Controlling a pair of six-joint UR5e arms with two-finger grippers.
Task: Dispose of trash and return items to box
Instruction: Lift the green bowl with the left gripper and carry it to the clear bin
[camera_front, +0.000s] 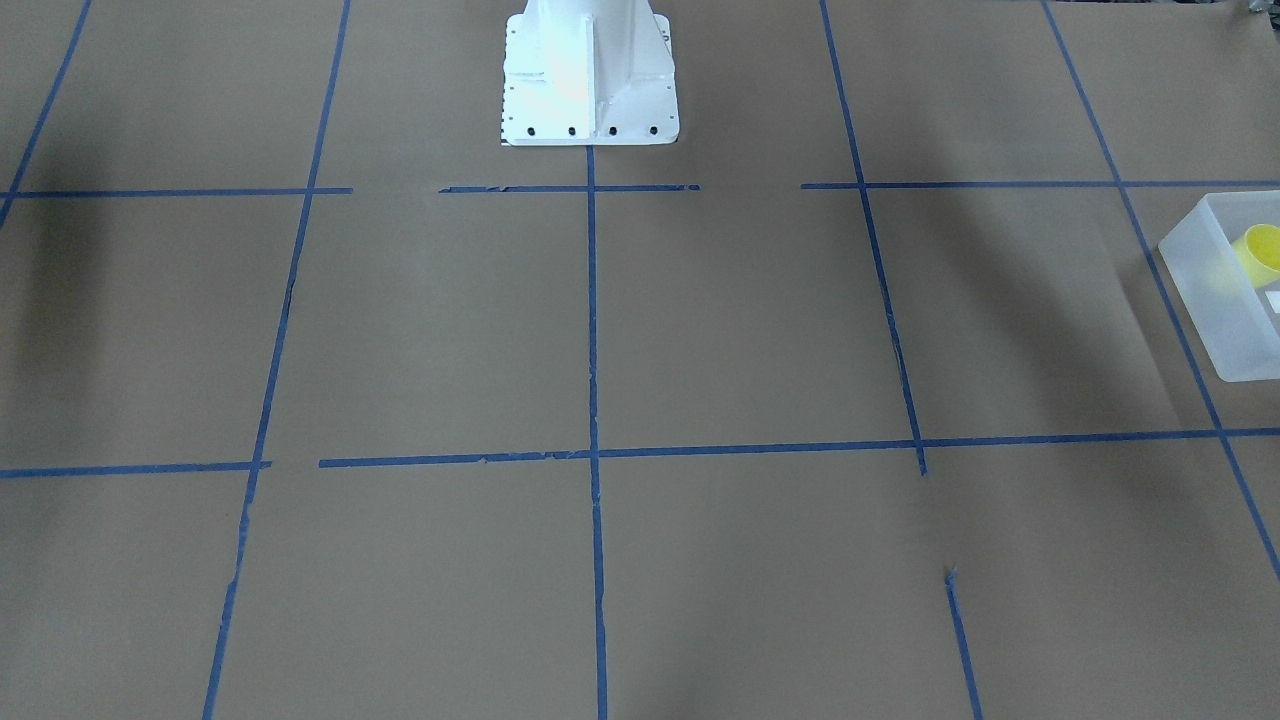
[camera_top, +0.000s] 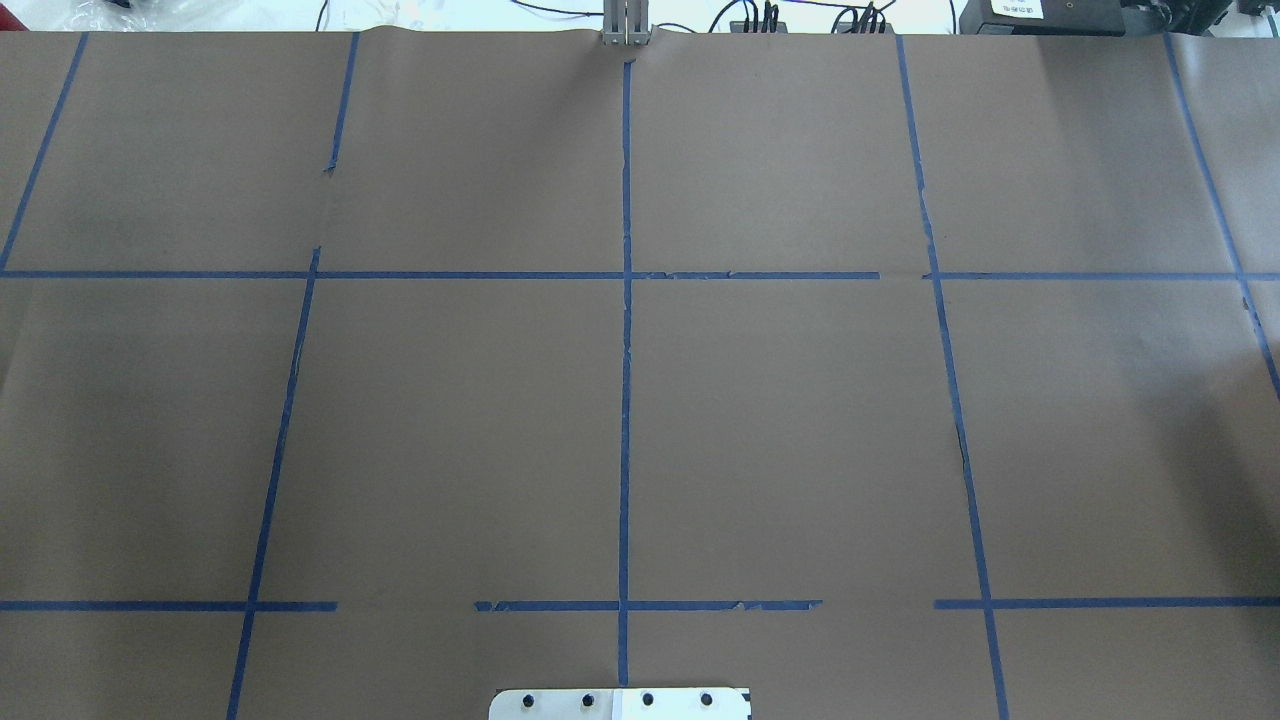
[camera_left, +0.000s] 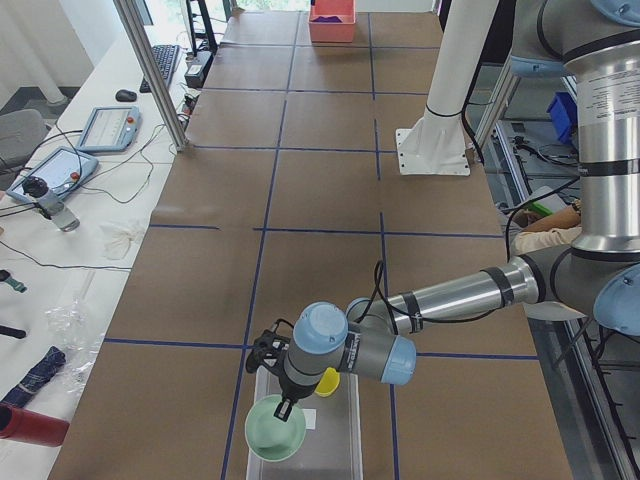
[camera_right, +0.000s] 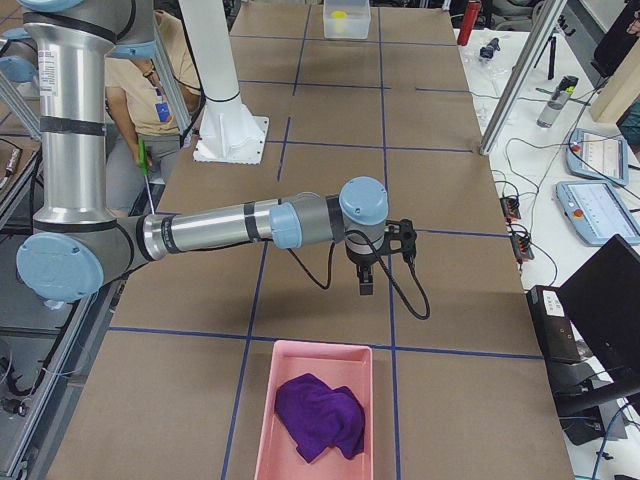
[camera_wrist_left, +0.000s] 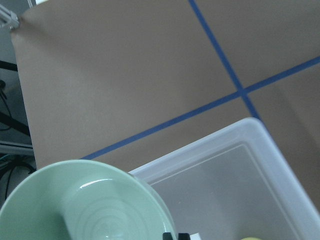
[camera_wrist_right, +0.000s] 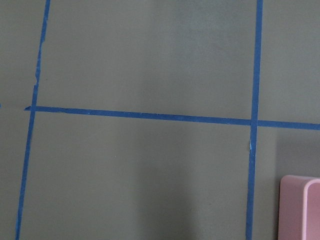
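My left gripper (camera_left: 286, 404) is shut on the rim of the pale mint-green bowl (camera_left: 275, 430) and holds it above the near end of the frosted white box (camera_left: 335, 452). In the left wrist view the bowl (camera_wrist_left: 85, 205) overlaps the box's rim (camera_wrist_left: 200, 150), with a dark fingertip (camera_wrist_left: 169, 235) at the bowl's edge. The yellow cup (camera_left: 327, 381) lies inside the box and also shows in the front-facing view (camera_front: 1262, 250). My right gripper (camera_right: 365, 285) hangs over bare table at the far end; I cannot tell whether it is open or shut.
A pink tray (camera_right: 300, 365) holding a purple cloth (camera_right: 320, 415) sits near the right arm; its corner shows in the right wrist view (camera_wrist_right: 300, 207). The white robot base (camera_front: 590, 80) stands mid-table. Operator gear lines the far table edge (camera_left: 60, 170).
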